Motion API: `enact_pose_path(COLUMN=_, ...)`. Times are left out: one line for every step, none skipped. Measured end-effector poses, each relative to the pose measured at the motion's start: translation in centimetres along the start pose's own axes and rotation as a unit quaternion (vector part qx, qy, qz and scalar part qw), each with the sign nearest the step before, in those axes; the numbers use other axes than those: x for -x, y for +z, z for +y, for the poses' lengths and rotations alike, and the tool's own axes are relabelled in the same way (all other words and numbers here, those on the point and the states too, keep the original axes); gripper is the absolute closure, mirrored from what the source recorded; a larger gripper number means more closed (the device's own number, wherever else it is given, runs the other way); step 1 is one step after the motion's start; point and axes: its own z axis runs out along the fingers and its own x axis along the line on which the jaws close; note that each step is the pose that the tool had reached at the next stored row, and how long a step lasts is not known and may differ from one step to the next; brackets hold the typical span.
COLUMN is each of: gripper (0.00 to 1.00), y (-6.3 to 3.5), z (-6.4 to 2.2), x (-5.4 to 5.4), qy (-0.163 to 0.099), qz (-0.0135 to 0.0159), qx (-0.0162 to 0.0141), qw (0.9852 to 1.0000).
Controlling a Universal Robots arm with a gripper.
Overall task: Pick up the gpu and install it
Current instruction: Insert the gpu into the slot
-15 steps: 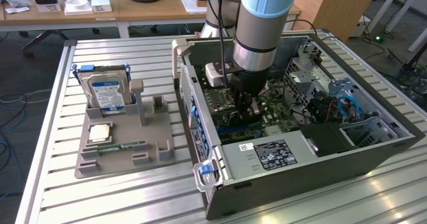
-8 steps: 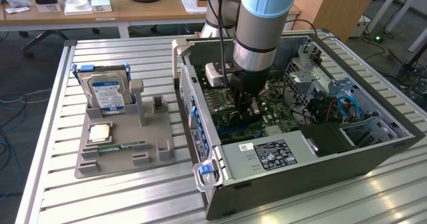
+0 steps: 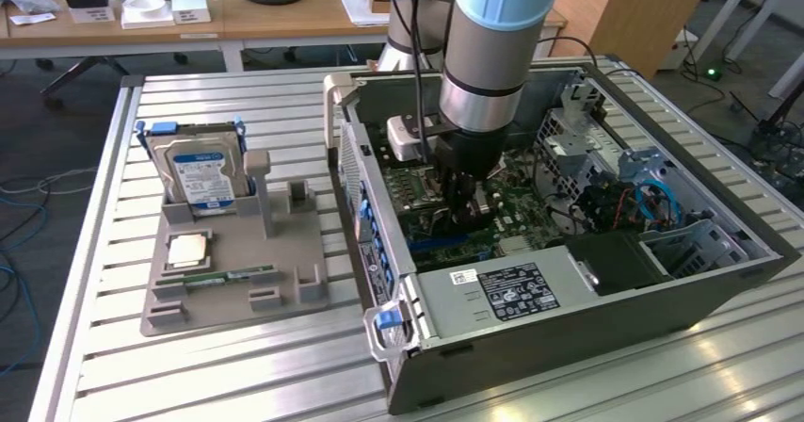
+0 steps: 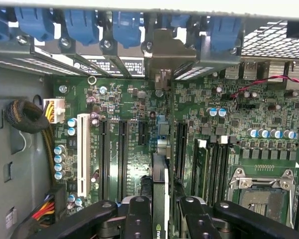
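The black two-fingered claw (image 3: pixel 461 213) on the grey and light-blue robot arm (image 3: pixel 492 55) reaches down inside the open grey computer case (image 3: pixel 590 290), low over the green motherboard (image 3: pixel 522 217). In the wrist view the claw (image 4: pixel 160 211) stands at a narrow opening, its black fingers (image 4: pixel 138 216) pressed on both sides of the thin dark graphics card (image 4: pixel 160 191), which is seen edge-on with its silver bracket end (image 4: pixel 163 55) up against the case's rear slot openings. The card stands upright on its edge over the motherboard's row of long black expansion slots (image 4: pixel 123 154); whether its lower edge is fully seated in a slot I cannot tell. An empty silver processor socket (image 4: pixel 261 191) lies beside it.

Outside the case, on the slatted metal table (image 3: pixel 226 384), a grey plastic holder (image 3: pixel 233 271) carries a silver hard drive with a blue-white label (image 3: pixel 201 177), standing upright, and a narrow green memory stick (image 3: pixel 226 276) standing on its long edge.
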Motion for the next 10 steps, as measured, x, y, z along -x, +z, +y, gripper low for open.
enact_pose_path(gripper=0.74, y=0.0, z=0.0, x=0.0, qy=0.001, qz=0.0001, qx=0.0, qw=1.0)
enact_pose_path(gripper=0.74, y=0.0, z=0.0, x=-0.01, qy=0.003, qz=0.0002, qx=-0.0001, qw=1.0)
enact_pose_path(gripper=0.74, y=0.0, z=0.0, x=-0.01, qy=0.005, qz=0.0003, qx=-0.0001, qw=1.0)
enact_pose_path(gripper=0.74, y=0.0, z=0.0, x=-0.01, qy=0.007, qz=0.0003, qx=-0.0002, qw=1.0)
enact_pose_path(gripper=0.74, y=0.0, z=0.0, x=-0.02, qy=0.008, qz=0.0005, qx=-0.0002, qw=1.0)
enact_pose_path(gripper=0.74, y=0.0, z=0.0, x=-0.02, qy=0.009, qz=0.0005, qx=-0.0002, qw=1.0)
enact_pose_path(gripper=0.74, y=0.0, z=0.0, x=-0.02, qy=0.009, qz=0.0005, qx=-0.0002, qw=1.0)
enact_pose_path(gripper=0.74, y=0.0, z=0.0, x=-0.02, qy=0.009, qz=0.0005, qx=-0.0002, qw=1.0)
enact_pose_path(gripper=0.74, y=0.0, z=0.0, x=-0.06, qy=0.009, qz=0.0006, qx=-0.0002, qw=1.0)
enact_pose_path(gripper=0.74, y=-0.01, z=0.0, x=-0.12, qy=0.009, qz=0.0006, qx=-0.0001, qw=1.0)
